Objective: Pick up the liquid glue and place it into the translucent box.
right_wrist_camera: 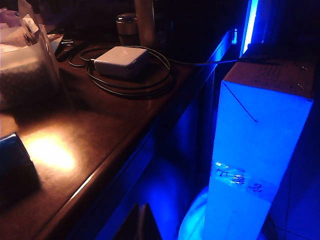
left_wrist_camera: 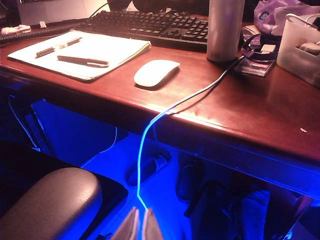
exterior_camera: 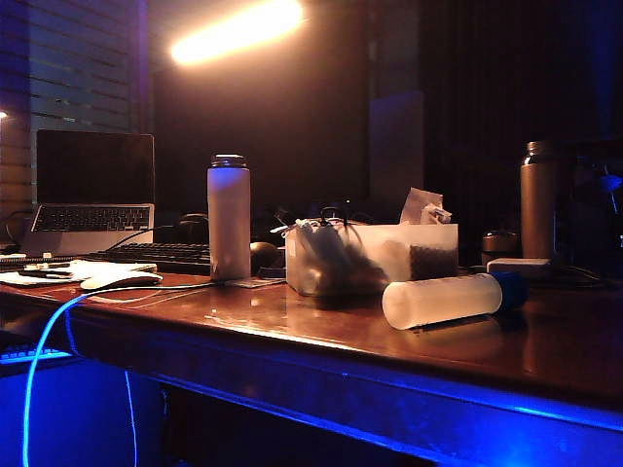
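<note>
1. Dim blue light was seen under a glossy brown tabletop (exterior_camera: 292, 326), with a bright lamp glaring behind it.
2. The liquid glue (exterior_camera: 450, 299) was found lying on its side near the front edge, its long axis running roughly along that edge and its dark blue cap turned to the right of the exterior view.
3. The translucent box (exterior_camera: 375, 255) was placed just behind the glue, slightly to the left, with cables and small items inside.
4. The left gripper (left_wrist_camera: 140, 226) was held low, below the tabletop edge and in front of a white mouse (left_wrist_camera: 156, 73); its jaws were pressed together on nothing.
5. The right gripper (right_wrist_camera: 142, 222) was likewise parked below the edge, barely visible, jaws closed and empty.
6. In the right wrist view only the blue cap (right_wrist_camera: 15, 152) was caught; the glue was absent from the left wrist view. The right arm was therefore judged nearer, with the glue lying up and across toward the middle.
</note>
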